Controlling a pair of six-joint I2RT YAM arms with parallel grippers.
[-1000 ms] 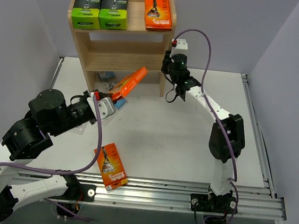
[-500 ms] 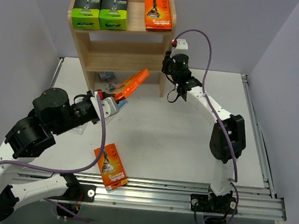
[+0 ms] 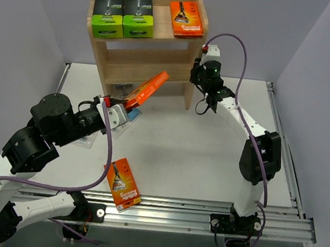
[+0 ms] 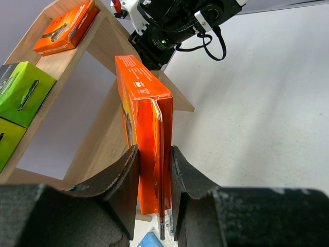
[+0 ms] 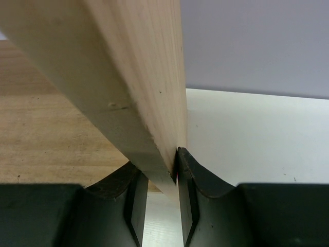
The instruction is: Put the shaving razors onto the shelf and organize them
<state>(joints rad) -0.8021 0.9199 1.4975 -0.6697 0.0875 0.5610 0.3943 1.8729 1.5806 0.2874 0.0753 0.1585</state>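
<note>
Pale wood, glossy card, matt black plastic

The shelf (image 3: pixel 151 60) is smooth, pale, unpainted wood, and fine grain shows on its side panel. The orange box (image 4: pixel 144 118) in front of the shelf is glossy printed card with a creased end flap. The green boxes (image 3: pixel 123 16) on the shelf's top tier have the same sheen. The left claw (image 4: pixel 154 159) and the right claw (image 5: pixel 162 170) have matt black, faintly grainy plastic pads. The table (image 3: pixel 198 145) under the shelf is smooth matt white, and the rail (image 3: pixel 203 209) at the table edge farthest from the shelf is dull silver metal.
</note>
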